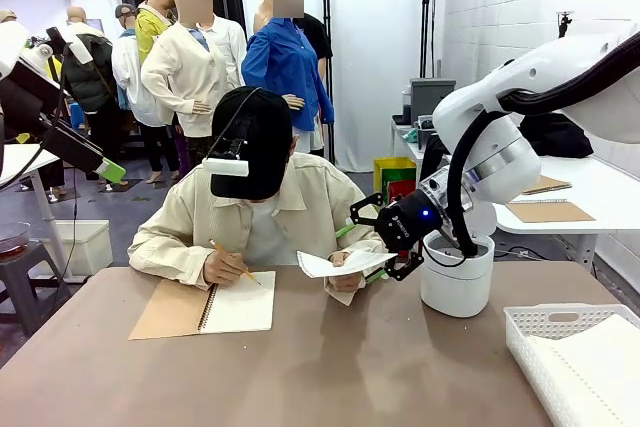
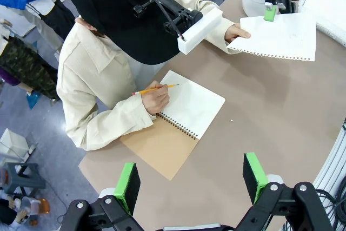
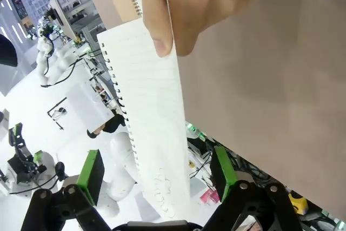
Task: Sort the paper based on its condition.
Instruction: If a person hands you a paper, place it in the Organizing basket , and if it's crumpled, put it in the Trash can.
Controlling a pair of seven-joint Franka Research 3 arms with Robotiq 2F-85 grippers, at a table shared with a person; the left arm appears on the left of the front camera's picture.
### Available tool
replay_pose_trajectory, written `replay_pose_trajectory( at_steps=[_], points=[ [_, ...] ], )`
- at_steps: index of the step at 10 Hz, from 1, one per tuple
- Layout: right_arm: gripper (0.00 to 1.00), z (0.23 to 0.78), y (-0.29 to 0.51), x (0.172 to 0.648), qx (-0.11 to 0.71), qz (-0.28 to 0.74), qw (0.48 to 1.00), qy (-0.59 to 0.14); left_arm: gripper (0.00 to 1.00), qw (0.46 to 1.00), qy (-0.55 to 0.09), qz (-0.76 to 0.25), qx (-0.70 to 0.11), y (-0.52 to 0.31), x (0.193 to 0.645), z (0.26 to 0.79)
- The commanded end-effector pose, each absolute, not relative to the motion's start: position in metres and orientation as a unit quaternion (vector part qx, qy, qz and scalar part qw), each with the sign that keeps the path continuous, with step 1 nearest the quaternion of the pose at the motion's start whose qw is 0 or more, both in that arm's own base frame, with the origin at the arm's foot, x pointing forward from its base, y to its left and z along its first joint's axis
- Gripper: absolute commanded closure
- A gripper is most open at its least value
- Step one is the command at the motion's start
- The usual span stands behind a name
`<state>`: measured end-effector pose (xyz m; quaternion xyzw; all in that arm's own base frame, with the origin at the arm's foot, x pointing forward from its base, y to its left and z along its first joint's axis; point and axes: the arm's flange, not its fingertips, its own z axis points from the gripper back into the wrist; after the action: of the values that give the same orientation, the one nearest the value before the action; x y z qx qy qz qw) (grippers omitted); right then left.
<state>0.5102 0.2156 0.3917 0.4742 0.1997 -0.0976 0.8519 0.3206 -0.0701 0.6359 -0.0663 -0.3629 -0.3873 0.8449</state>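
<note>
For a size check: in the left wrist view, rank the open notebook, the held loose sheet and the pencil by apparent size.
1. Open notebook, nearest the camera.
2. Loose sheet, farther off, so its true size against the notebook is unsure.
3. Pencil, clearly smallest.

Fixed front camera across table [image 1: 300, 367]; left wrist high overhead, right wrist close on shared sheet [image 3: 151, 112].

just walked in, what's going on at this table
A person's hand holds out a loose sheet of paper to the right gripper, whose open fingers sit around the sheet's far end. The person's other hand writes in a notebook. The left gripper hangs open above the table.
</note>
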Motion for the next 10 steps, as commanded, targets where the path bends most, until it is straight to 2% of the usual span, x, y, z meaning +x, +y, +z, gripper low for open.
replay_pose_trajectory(
  at_steps=[1, 2, 3, 7, 10],
  points=[
    [0.00, 0.3933, 0.2150, 0.5092, 0.468, -0.094, 0.856, 0.199, 0.00, 0.844, -0.363, -0.389, -0.064, -0.0693, 0.3206, 0.6362],
    [0.00, 0.3917, 0.2156, 0.5102, 0.474, -0.098, 0.852, 0.200, 0.00, 0.844, -0.363, -0.389, -0.064, -0.0693, 0.3206, 0.6362],
    [0.20, 0.3937, 0.2111, 0.5086, 0.492, -0.061, 0.842, 0.215, 0.00, 0.844, -0.363, -0.389, -0.064, -0.0693, 0.3206, 0.6362],
    [0.98, 0.3976, 0.2117, 0.5099, 0.503, -0.070, 0.832, 0.223, 0.00, 0.844, -0.363, -0.389, -0.064, -0.0693, 0.3206, 0.6362],
    [1.00, 0.3983, 0.2132, 0.5120, 0.503, -0.069, 0.831, 0.228, 0.00, 0.844, -0.363, -0.389, -0.064, -0.0693, 0.3206, 0.6362]
  ],
)
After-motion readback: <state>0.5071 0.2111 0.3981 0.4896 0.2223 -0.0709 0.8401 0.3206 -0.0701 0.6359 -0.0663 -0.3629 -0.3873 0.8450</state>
